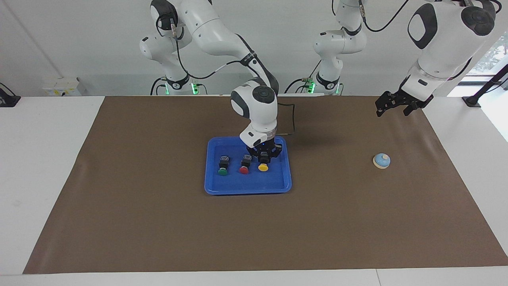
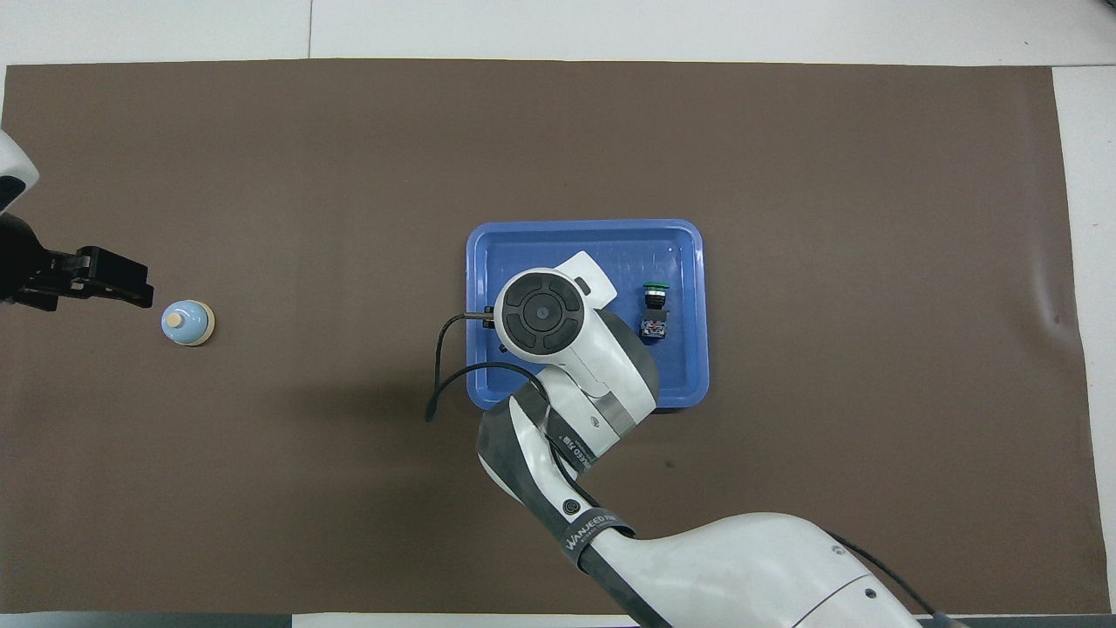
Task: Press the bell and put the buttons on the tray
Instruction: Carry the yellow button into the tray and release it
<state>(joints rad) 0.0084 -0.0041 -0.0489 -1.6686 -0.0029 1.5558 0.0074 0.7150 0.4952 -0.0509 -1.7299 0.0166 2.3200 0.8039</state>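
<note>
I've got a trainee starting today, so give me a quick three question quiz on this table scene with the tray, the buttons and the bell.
1. True or false: the green button lies on the tray.
2. Which button is the right pincer at? A) green B) red C) yellow
3. Fill in: the bell sits on the brown mat toward the ____ arm's end of the table.

Key
1. True: it lies in a row with the red button and the yellow button.
2. C: the pincer is down on the yellow one.
3. Left: the left pincer waits in the air, open, near that end.
</note>
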